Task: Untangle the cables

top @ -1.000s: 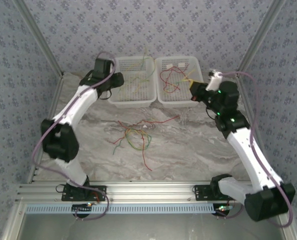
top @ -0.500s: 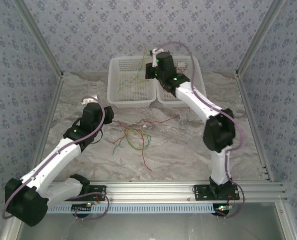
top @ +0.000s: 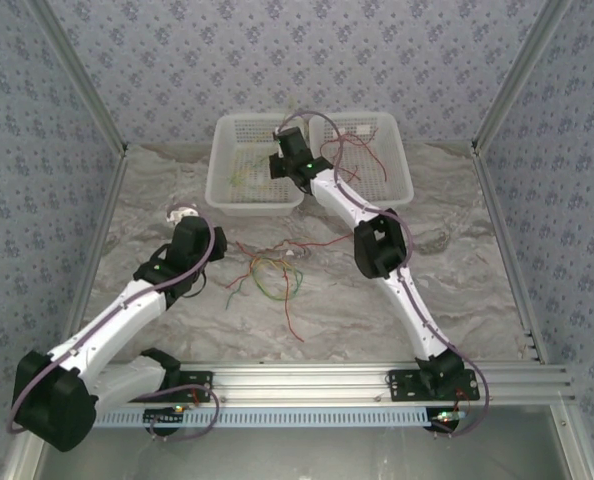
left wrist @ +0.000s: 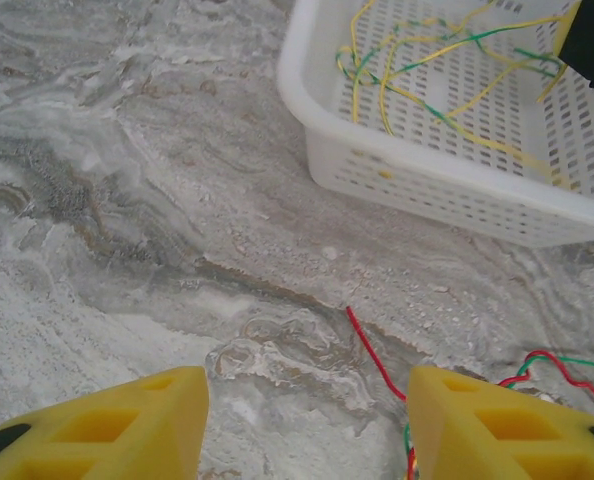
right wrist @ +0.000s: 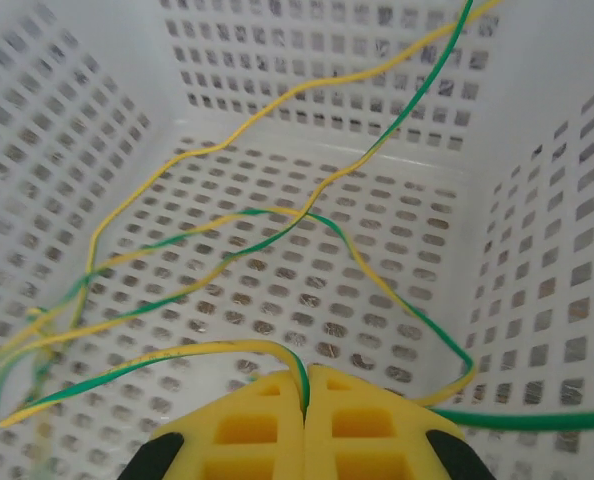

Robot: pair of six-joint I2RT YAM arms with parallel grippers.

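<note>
Right claw (right wrist: 305, 378) pinching green-yellow cable (right wrist: 217, 345), apparently inside basket (right wrist: 327, 60), left claw (left wrist: 307, 415) spread

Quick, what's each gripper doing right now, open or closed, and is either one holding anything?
Left gripper: open, holding nothing.
Right gripper: closed, pinching a green-and-yellow cable.

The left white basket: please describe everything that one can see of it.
It is a white plastic basket, rectangular, with perforated walls and floor and a plain rim. It stands upright on the marbled table at the far side, beside a second basket. Thin yellow and green wires lie loosely inside. The right tool reaches into it, shut on one yellow-green wire.
</note>
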